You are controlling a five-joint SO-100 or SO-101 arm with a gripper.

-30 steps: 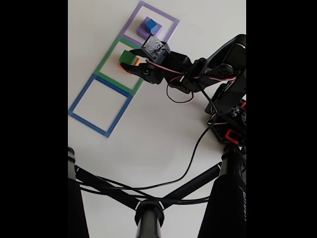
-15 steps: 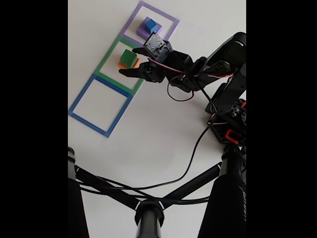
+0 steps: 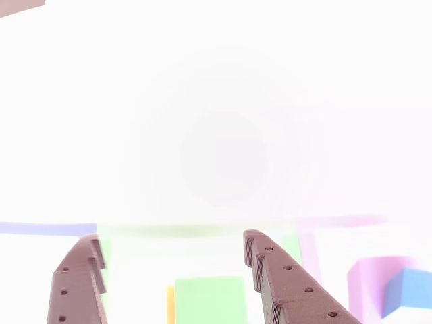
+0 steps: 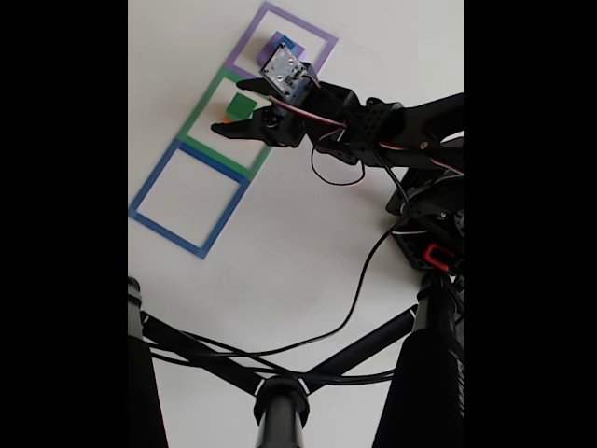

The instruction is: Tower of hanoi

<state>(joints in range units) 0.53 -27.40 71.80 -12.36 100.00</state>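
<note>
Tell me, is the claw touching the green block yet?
Apart. In the other view the gripper is open, and pale table shows between each finger and the green cube.

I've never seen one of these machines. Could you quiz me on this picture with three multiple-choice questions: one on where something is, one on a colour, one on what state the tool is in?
1. Which outline holds the green cube?
A. blue
B. green
C. purple

2. What colour is the block under the green cube?
A. orange
B. black
C. red

3. The tool's two fingers are:
A. apart and empty
B. clamped on the blue cube
C. clamped on a cable

Answers:
1 B: the green cube sits inside the green outline.
2 A: the orange block peeks from beneath it.
3 A: the tool straddles the green cube, fingers apart.
</note>
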